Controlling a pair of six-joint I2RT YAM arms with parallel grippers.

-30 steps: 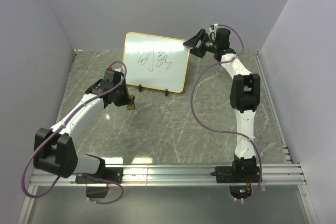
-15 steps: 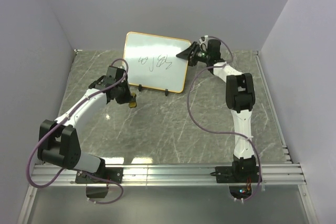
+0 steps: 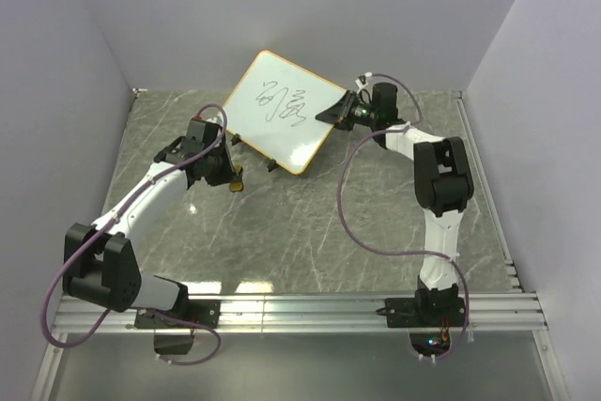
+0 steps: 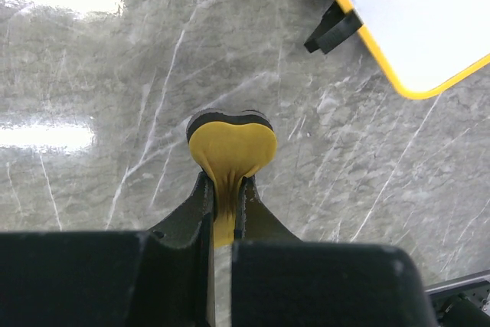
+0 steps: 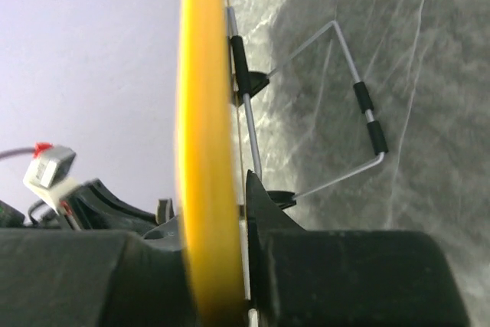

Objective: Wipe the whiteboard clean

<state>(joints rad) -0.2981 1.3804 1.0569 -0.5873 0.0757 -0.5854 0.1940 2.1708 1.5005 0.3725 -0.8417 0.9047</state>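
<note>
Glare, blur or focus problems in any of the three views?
Top external: even light, sharp, but bright reflections on the table near the left arm base. Left wrist: two bright glare streaks on the marble at left; eraser in the left claw is in focus. Right wrist: whiteboard edge sits too close, smeared yellow; its wire stand behind is sharper.

The grey, white-veined marble table (image 3: 310, 232) gleams glossily.

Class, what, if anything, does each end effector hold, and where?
Left end effector: the yellow eraser, pinched around its middle. Right end effector: the whiteboard, clamped on its right edge.
</note>
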